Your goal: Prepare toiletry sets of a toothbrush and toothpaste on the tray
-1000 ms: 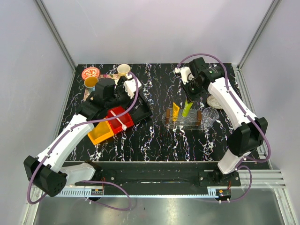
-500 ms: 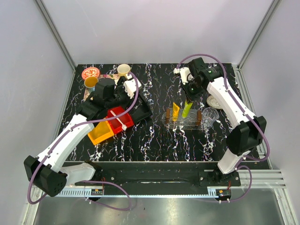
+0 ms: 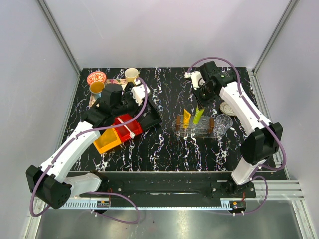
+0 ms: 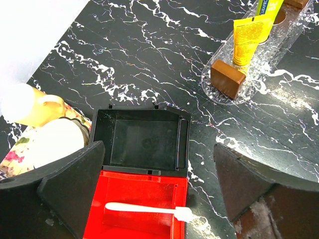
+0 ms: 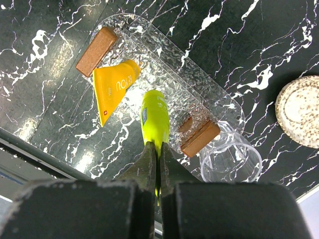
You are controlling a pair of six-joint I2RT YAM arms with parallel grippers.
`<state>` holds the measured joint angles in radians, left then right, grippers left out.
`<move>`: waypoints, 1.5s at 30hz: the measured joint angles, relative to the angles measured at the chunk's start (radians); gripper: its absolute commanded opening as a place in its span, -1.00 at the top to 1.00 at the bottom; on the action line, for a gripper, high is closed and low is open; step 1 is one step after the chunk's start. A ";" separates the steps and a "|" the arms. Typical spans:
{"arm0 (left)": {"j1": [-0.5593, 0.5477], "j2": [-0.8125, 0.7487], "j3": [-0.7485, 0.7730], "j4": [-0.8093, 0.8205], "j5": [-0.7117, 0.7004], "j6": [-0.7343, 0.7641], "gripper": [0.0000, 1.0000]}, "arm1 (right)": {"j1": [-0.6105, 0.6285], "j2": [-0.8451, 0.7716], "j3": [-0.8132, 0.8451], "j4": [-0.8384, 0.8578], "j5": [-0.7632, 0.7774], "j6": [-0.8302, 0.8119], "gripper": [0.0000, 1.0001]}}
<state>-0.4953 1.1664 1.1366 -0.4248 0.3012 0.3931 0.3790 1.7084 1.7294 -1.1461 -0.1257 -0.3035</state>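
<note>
A white toothbrush (image 4: 144, 209) (image 3: 130, 129) lies across the red bin (image 4: 124, 191), its head poking over the bin's front wall. My left gripper (image 4: 159, 149) (image 3: 130, 112) hangs open above the black bin with nothing between its fingers. The clear oval tray (image 5: 117, 22) (image 3: 194, 132) (image 4: 209, 87) lies right of centre under a clear rack with brown ends (image 5: 97, 50). An orange-yellow toothpaste tube (image 5: 114, 87) (image 3: 186, 118) (image 4: 246, 40) stands in the rack. Beside it stands a lime green tube (image 5: 154, 117) (image 3: 199, 116). My right gripper (image 5: 155, 148) (image 3: 201, 105) is shut on the green tube's flat end.
An empty black bin (image 4: 142, 142) (image 3: 149, 117) adjoins the red bin (image 3: 127, 127), and an orange bin (image 3: 106, 141) lies nearer. A floral tray with cups (image 3: 107, 82) is at the back left. A clear cup (image 5: 232, 162) (image 3: 222, 123) and a small dish (image 5: 299, 112) sit right of the rack.
</note>
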 measured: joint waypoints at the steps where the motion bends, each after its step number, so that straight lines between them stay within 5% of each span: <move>1: 0.000 0.000 -0.001 -0.001 0.000 0.000 -0.91 | 0.000 0.002 0.000 0.002 0.000 0.000 1.00; 45: 0.006 0.000 -0.031 0.010 0.000 0.001 -0.91 | 0.000 0.040 -0.105 0.093 0.002 -0.026 1.00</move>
<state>-0.4889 1.1664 1.1057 -0.4145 0.3016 0.3939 0.3790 1.7485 1.6249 -1.0531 -0.1234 -0.3294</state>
